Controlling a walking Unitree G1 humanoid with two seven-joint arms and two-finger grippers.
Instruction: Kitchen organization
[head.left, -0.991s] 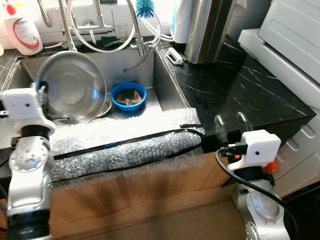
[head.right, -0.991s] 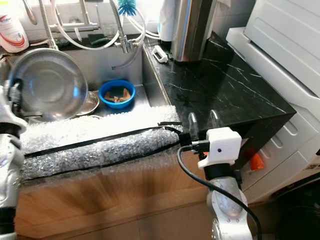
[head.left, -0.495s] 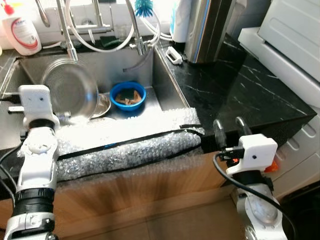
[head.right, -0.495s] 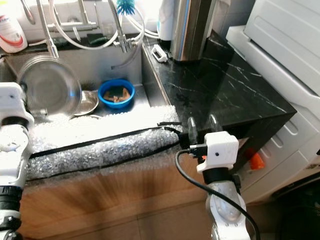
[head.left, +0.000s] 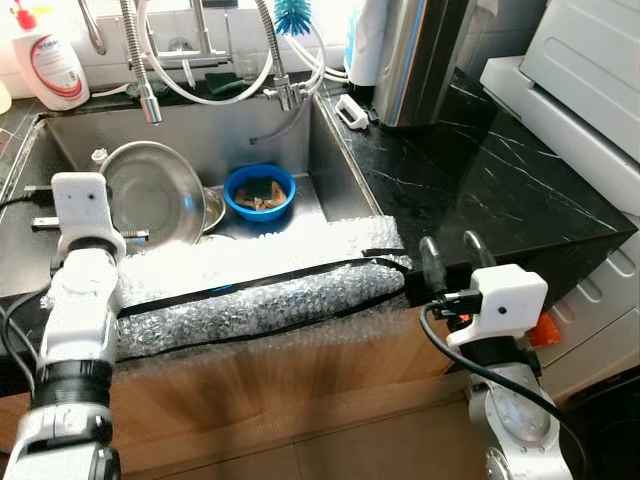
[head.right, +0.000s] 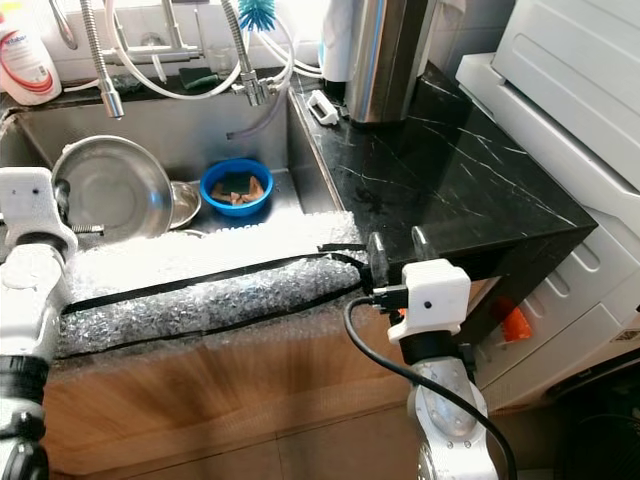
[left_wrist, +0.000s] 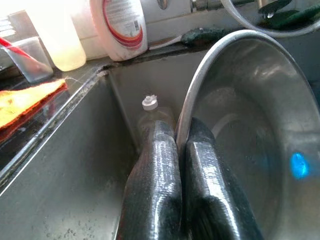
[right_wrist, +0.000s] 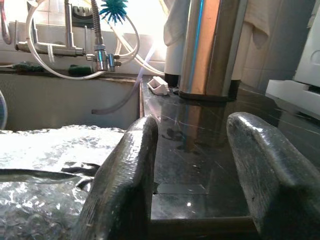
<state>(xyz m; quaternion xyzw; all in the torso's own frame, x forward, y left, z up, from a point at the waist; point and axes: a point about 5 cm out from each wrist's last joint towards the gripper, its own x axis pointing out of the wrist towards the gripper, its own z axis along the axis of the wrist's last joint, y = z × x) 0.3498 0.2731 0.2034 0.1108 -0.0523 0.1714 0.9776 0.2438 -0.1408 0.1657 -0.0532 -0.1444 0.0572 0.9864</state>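
Left gripper (left_wrist: 181, 150) is clamped on the rim of the steel bowl (head.left: 150, 190), tilted inside the sink (head.left: 250, 130) beside the blue bowl (head.left: 259, 190). Right gripper (head.left: 450, 258) hangs spread wide and empty, right of the sink.

I stand in a home kitchen: a steel sink (head.left: 330, 170) before me, taps (head.left: 200, 50) and a soap bottle (head.left: 47, 62) behind it, black marble counter (head.left: 480, 170) beside it.

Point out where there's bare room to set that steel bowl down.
Bare: the black countertop between the steel canister and its front edge. Crowded: the sink, with the blue bowl beside the steel bowl that the left tool grips.
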